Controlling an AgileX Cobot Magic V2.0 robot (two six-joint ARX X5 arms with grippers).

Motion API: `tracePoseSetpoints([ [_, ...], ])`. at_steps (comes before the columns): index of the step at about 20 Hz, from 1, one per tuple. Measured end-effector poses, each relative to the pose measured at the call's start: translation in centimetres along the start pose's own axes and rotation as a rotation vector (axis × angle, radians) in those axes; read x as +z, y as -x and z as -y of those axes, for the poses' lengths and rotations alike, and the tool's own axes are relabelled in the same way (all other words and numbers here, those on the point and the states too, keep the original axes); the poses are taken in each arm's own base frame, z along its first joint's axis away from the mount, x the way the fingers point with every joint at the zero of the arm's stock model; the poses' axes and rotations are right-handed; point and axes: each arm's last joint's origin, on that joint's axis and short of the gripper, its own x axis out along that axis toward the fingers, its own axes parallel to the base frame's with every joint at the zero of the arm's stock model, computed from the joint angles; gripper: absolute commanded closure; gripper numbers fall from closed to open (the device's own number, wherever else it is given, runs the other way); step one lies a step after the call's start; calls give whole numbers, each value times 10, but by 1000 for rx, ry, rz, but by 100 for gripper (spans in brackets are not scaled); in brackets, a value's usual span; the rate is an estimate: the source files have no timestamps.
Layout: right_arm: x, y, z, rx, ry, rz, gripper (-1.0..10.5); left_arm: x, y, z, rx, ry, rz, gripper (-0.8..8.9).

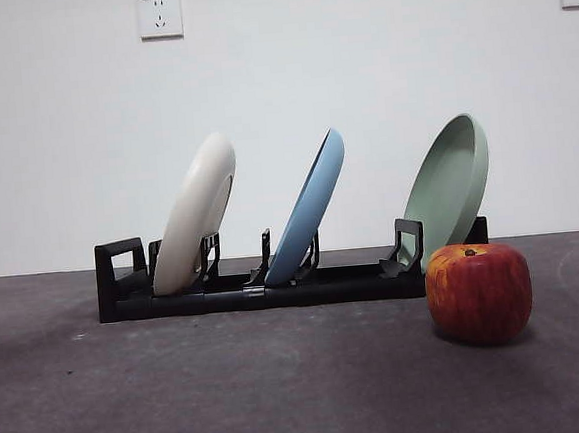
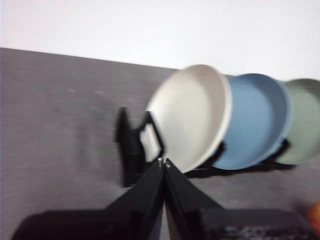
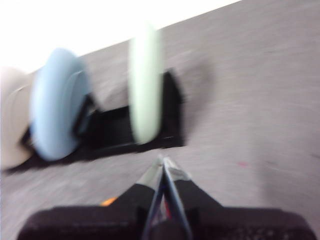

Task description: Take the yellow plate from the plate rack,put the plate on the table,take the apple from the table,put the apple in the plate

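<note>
Nothing picked yet. Our left gripper [image 2: 164, 162] has its jaws pressed together, holding nothing, tips aimed at the lower rim of the yellow plate [image 2: 192, 115], which sits just ahead of it. We judge that's the approach line for the first grab; jaws need to open before they can straddle the rim.

The yellow plate leans in the end slot of the plate rack [image 1: 260, 289], propped by the upright holders, so its top edge is free to pinch. Light blue plate [image 1: 314, 205] and pale green plate [image 1: 452, 184] lean the same way in further slots.

Our right gripper [image 3: 163, 162] is also closed and empty, well back from the rack's green-plate end. The apple [image 1: 478, 292] rests on the table [image 1: 233, 391] in front of that end; only an orange sliver shows near the right jaws, so likely close beneath them. That arm looks staged for the apple step.
</note>
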Motion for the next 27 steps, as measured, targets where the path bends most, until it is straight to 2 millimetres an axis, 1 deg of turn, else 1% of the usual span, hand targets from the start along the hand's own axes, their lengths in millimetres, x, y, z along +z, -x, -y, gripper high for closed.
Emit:
tracePoseSetpoints([
  [2, 12, -8, -4, 63, 11, -64, 957, 17, -18, 1, -100, 17, -65, 821],
  [5, 26, -20, -9, 123, 30, -183, 946, 32, -46, -1, -221, 57, -170, 819],
  [7, 32, -27, -9, 121, 58, -230, 945, 42, -62, -2, -256, 69, -202, 808],
  [8, 34, -30, -9, 119, 68, -243, 930, 45, -69, -1, -262, 71, -213, 780],
  [9, 36, -32, -10, 119, 76, -246, 866, 48, -75, 0, -272, 72, -227, 698],
  [10, 38, -33, -10, 120, 82, -246, 768, 51, -81, 4, -287, 71, -238, 618],
  [11, 39, -33, -10, 120, 85, -245, 702, 53, -86, 7, -301, 69, -247, 591],
  [12, 39, -33, -10, 120, 85, -246, 655, 56, -92, 12, -320, 66, -259, 589],
  [15, 39, -34, -10, 120, 85, -248, 656, 69, -111, 26, -308, 48, -287, 588],
  [19, 39, -34, -10, 120, 85, -248, 658, 84, -149, 43, -281, 22, -357, 588],
  [21, 40, -34, -10, 120, 86, -247, 658, 86, -171, 49, -264, 7, -396, 588],
  [23, 40, -34, -10, 120, 88, -247, 658, 84, -193, 54, -245, -6, -437, 588],
  [24, 40, -34, -10, 120, 88, -248, 659, 80, -204, 55, -246, -8, -455, 588],
  [27, 39, -34, -10, 120, 87, -250, 659, 66, -225, 55, -231, -10, -504, 589],
])
